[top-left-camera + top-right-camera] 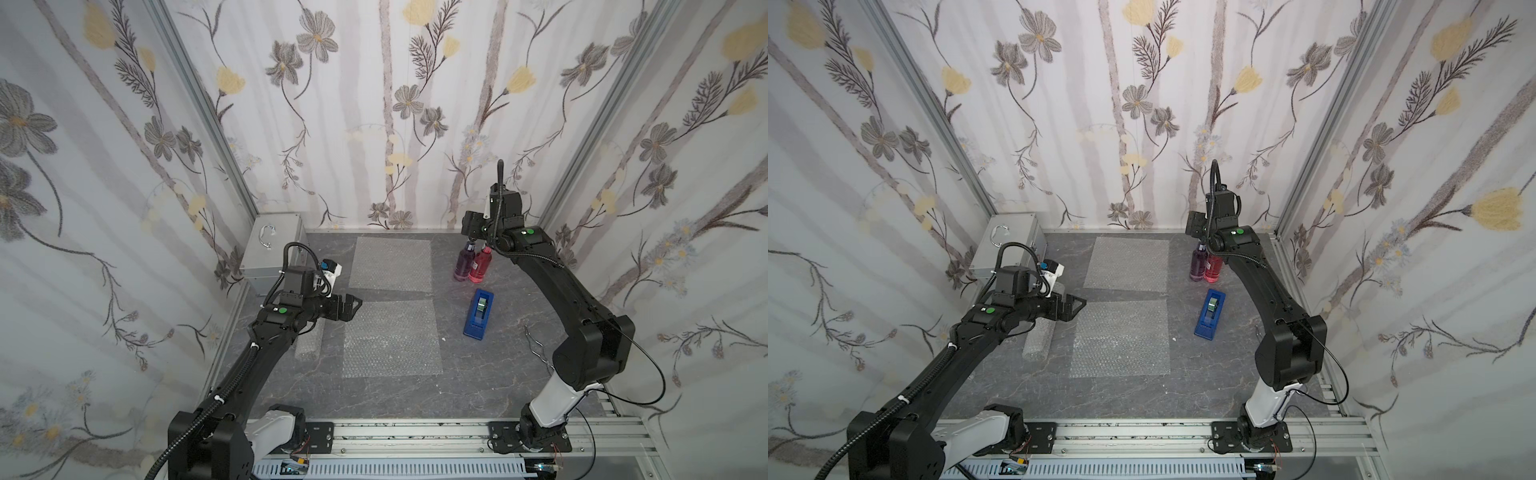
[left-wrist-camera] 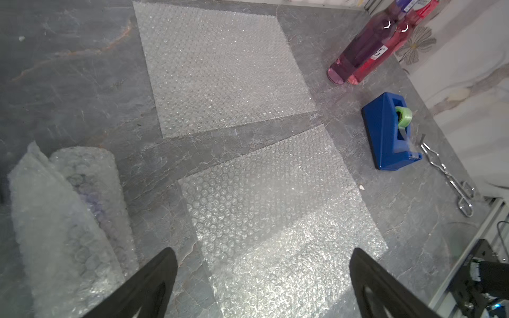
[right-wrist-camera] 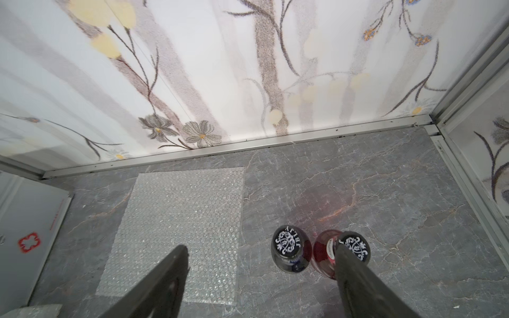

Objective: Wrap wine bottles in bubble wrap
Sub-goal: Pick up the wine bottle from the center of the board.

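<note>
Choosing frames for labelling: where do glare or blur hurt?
Left wrist view: a bright glare patch washes out the near bubble wrap sheet, and small highlights sit on the purple bottle. Right wrist view: the right gripper is soft-edged, while the bottle caps read crisply. Both top views: evenly lit.

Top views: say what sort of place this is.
Probably a robot test cell staged for packing: flower-papered walls in aluminium framing, a metal rail carrying two black arms, translucent bubble wrap sheets on grey marbled tabletop.

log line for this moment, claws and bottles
left claw open, empty | right claw open over purple bottle cap | red bottle upright beside it | wrapped roll lying down | near sheet, far sheet flat, bare
</note>
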Motion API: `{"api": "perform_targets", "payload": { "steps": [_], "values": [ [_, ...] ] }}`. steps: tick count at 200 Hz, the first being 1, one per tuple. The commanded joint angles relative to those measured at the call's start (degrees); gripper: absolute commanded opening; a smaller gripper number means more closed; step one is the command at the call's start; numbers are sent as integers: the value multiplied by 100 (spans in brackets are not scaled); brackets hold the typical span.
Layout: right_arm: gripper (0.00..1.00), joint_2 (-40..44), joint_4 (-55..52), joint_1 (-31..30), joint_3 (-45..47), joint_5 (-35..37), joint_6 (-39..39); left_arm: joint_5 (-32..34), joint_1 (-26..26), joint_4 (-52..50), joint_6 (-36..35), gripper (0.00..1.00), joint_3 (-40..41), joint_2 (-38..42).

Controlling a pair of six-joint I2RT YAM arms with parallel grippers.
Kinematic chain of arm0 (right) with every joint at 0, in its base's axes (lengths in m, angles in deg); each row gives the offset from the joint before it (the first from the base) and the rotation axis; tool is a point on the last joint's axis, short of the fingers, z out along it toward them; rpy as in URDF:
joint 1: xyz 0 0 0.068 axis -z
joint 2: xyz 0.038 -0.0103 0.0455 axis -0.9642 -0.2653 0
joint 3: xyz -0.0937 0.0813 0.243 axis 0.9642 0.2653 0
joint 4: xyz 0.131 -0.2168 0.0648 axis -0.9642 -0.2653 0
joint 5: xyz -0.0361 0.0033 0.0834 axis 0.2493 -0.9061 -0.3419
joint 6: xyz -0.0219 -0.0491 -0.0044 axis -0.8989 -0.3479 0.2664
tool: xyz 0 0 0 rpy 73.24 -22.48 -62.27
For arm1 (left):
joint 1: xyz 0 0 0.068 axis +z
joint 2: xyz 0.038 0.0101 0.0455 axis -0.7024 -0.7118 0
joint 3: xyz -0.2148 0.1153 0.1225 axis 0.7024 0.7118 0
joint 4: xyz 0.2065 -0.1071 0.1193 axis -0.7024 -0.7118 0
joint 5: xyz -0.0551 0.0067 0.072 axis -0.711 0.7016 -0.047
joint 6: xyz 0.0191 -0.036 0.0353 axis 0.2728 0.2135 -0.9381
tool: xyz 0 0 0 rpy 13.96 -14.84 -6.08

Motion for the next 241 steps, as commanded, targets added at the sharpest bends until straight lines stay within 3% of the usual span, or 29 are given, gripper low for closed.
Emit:
{"api": "perform_targets", "payload": {
  "steps": [1,47,114,139,181,217,241],
  "values": [
    [81,-282,-231,-3,-138,263,235,-288,106,497,682,100,138,26],
    [67,-841,-252,6,-458,268,268,-249,137,610,764,100,206,-57],
    [66,-1259,-281,-10,-461,425,378,-249,157,649,754,100,275,-84],
    [60,-1352,-185,-16,-349,445,386,-249,163,656,760,100,293,-94],
    [40,-1360,27,-47,-55,510,435,-250,161,685,801,100,328,-101],
    [2,-1168,-61,-90,-84,618,306,-217,137,447,888,100,259,-101],
    [0,-874,-472,-185,-320,636,106,20,42,-355,877,100,-48,-164]
  ]
}}
